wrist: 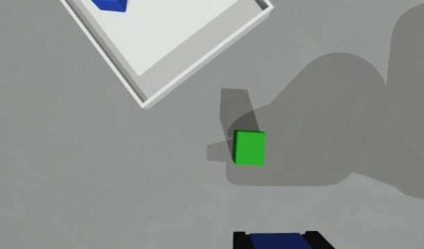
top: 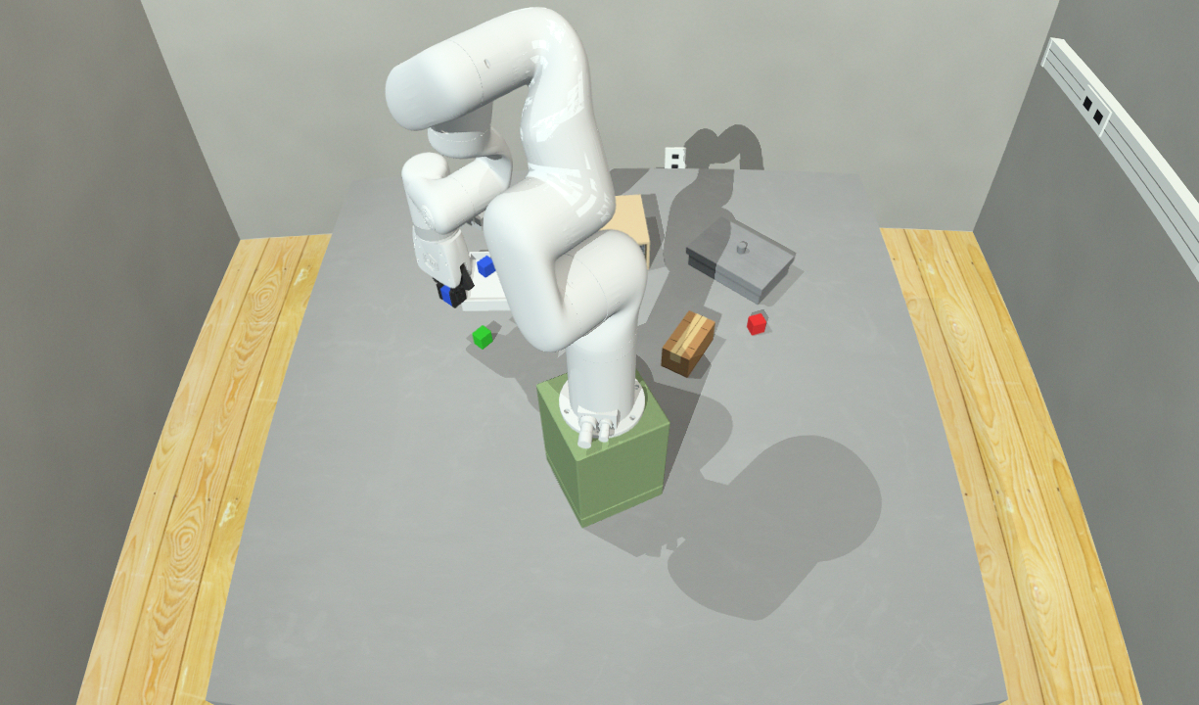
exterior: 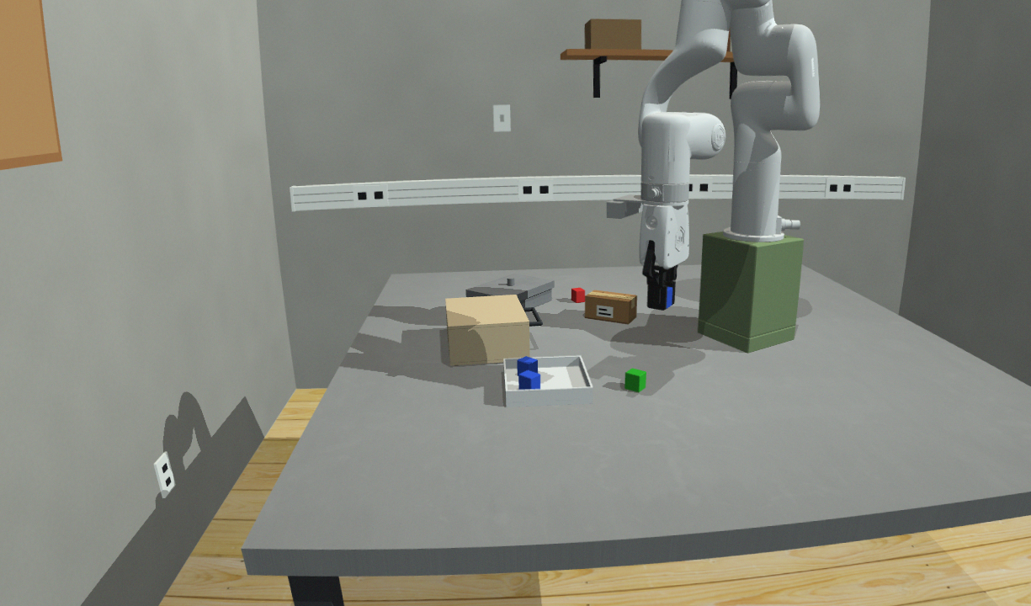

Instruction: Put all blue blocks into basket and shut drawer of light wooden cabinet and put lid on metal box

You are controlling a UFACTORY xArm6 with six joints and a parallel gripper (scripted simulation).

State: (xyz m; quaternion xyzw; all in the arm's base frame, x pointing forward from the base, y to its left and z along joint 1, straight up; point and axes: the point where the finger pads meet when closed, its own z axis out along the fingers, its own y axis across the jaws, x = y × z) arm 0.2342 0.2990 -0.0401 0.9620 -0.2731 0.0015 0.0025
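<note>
jaws [top: 455, 287] [exterior: 661, 295]: clamped on blue block [top: 448, 295] [exterior: 669, 295] [wrist: 280, 241]
risk: low carry clips basket [top: 487, 305] [exterior: 549, 396] [wrist: 205, 61] wall, block slips

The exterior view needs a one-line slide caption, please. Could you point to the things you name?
xArm 6 claw [top: 453, 289] [exterior: 661, 297] [wrist: 277, 238] gripping a blue block [top: 448, 294] [exterior: 669, 296] [wrist: 279, 241] above the table [top: 392, 543] [exterior: 654, 467] [wrist: 77, 173], two more in the basket [top: 489, 305] [exterior: 552, 396] [wrist: 205, 63].

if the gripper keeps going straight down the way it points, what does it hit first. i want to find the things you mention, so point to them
Probably the grey table top [top: 392, 420] [exterior: 730, 452] [wrist: 94, 173], met by the gripper [top: 453, 287] [exterior: 661, 295] or its blue block [top: 448, 296] [exterior: 669, 295] [wrist: 277, 241]; depth is uncertain.
</note>
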